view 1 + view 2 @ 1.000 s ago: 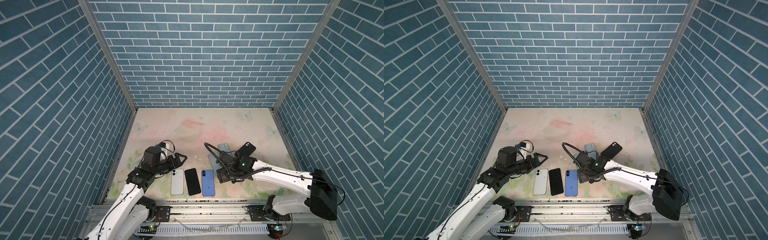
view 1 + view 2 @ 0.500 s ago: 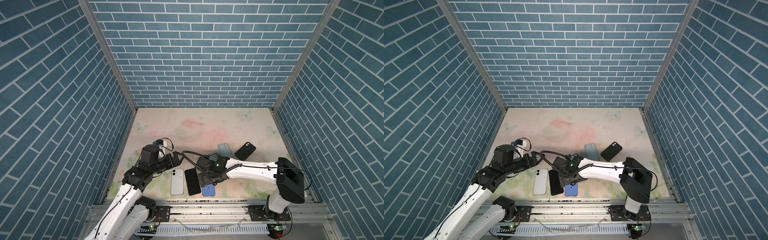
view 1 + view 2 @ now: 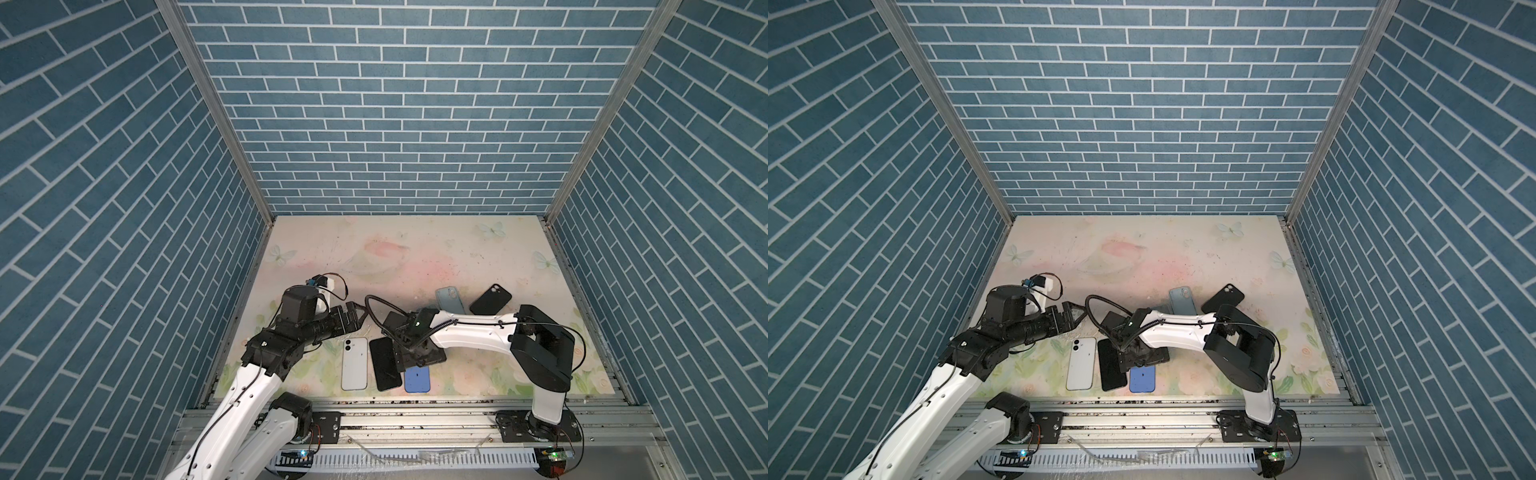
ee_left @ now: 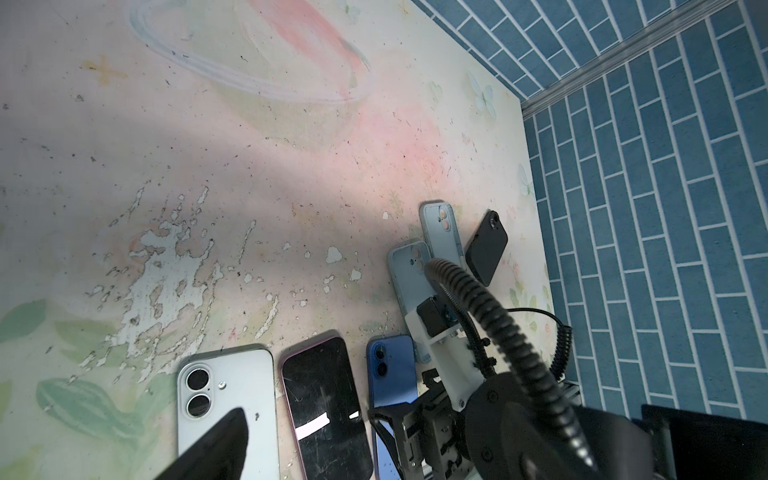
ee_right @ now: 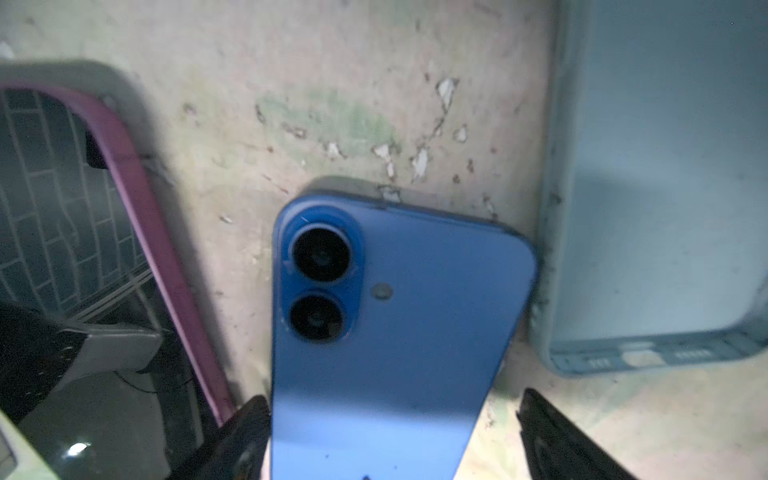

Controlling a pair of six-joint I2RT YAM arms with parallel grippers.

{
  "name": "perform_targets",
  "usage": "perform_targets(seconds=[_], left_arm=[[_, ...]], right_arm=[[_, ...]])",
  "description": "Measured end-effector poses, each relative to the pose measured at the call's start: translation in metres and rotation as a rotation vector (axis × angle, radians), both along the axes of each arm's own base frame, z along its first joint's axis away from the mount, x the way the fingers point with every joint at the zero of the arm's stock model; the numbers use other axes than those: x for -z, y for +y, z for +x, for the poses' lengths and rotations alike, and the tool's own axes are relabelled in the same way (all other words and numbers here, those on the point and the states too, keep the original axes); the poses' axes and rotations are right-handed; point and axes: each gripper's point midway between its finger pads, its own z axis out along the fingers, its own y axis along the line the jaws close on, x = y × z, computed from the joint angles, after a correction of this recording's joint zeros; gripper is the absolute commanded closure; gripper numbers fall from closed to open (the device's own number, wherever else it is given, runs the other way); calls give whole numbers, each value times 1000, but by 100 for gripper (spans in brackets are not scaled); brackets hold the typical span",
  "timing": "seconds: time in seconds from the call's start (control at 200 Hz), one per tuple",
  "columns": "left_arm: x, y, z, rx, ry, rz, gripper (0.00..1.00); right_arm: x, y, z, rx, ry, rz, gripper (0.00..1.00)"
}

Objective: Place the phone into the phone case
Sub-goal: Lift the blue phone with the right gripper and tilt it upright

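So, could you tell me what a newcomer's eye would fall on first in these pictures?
Most likely the right gripper, jaws open, poised over the blue phone. That phone ends a front row of three, next to a black-screened phone and a white phone. Behind the arm lie a pale blue case and a black case.

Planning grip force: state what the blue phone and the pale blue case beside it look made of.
The blue phone: likely matte glass or metal, smooth even sheen. The pale blue case: probably soft silicone or rubbery plastic, dull, dirt-flecked rim.
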Motion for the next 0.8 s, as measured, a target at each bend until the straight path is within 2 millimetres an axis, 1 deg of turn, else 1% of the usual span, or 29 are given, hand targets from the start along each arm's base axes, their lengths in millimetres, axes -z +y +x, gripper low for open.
perform_targets(seconds=[0.03, 0.1, 0.215, 0.365, 0.455, 0.595, 0.645, 0.72, 0.8], left_arm=[[0, 0, 0, 3, 0, 3, 3], [0, 1, -1, 7, 1, 10, 3], [-5, 2, 0, 5, -12, 16, 3], [-12, 5, 3, -1, -28, 23, 3], [-15, 8, 6, -4, -32, 34, 2], [-23, 14, 14, -12, -42, 70, 2], [-27, 16, 16, -14, -48, 82, 2], [-32, 19, 19, -16, -57, 96, 2], [-36, 23, 20, -19, -65, 110, 2]], right_arm=[[1, 0, 1, 7, 3, 7, 14], [1, -1, 3, 20, 10, 12, 22], [1, -2, 7, 32, 11, 12, 23], [1, 5, 19, 22, 8, -3, 24], [0, 14, 38, 10, -7, 3, 28], [-3, 31, 79, -17, -73, 17, 30], [-4, 35, 91, -30, -96, 20, 30], [-7, 38, 105, -62, -126, 26, 32], [-12, 38, 116, -92, -153, 25, 33]])
